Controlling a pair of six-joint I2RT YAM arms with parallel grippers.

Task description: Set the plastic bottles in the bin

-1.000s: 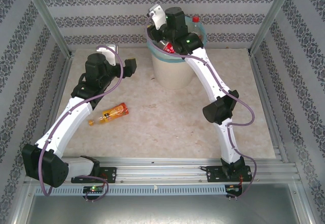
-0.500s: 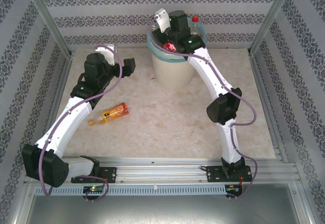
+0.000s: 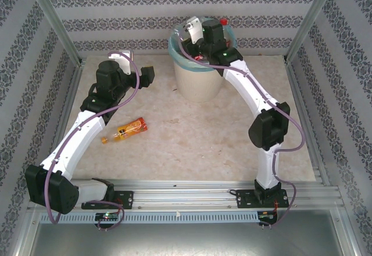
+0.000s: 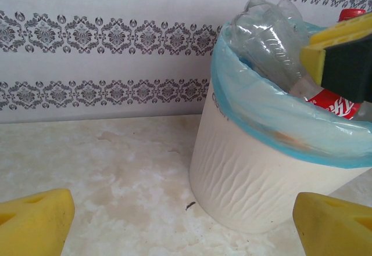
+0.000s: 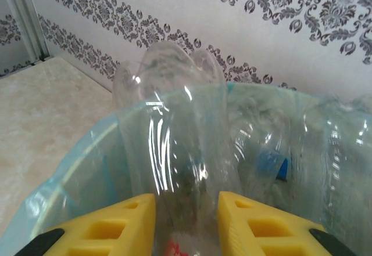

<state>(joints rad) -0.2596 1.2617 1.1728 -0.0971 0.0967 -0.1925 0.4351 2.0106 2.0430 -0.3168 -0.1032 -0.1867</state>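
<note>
Top external view: the right arm rises from its base, bends at the elbow and stretches its forearm out so the wrist hangs over the mouth of the bin [image 3: 197,85]. In the right wrist view the right gripper [image 5: 186,221] has its yellow pads pressed against both sides of a clear bottle [image 5: 174,122], gripping it. The bottle's ribbed base juts out ahead of the jaws, above the turquoise liner [image 5: 75,169]. More clear bottles lie inside the bin, beyond and to the right of the jaws, one with a blue cap [image 5: 273,166].

The left arm climbs from its base, and its wrist turns so the left gripper [image 3: 148,76] points level at the bin's side. Its jaws stand wide open with nothing between them. The bin wall sits ahead of them, a little to the right. An orange-labelled bottle [image 3: 129,129] lies on the table [image 3: 192,145] behind these jaws, back toward the arm's base.
</note>
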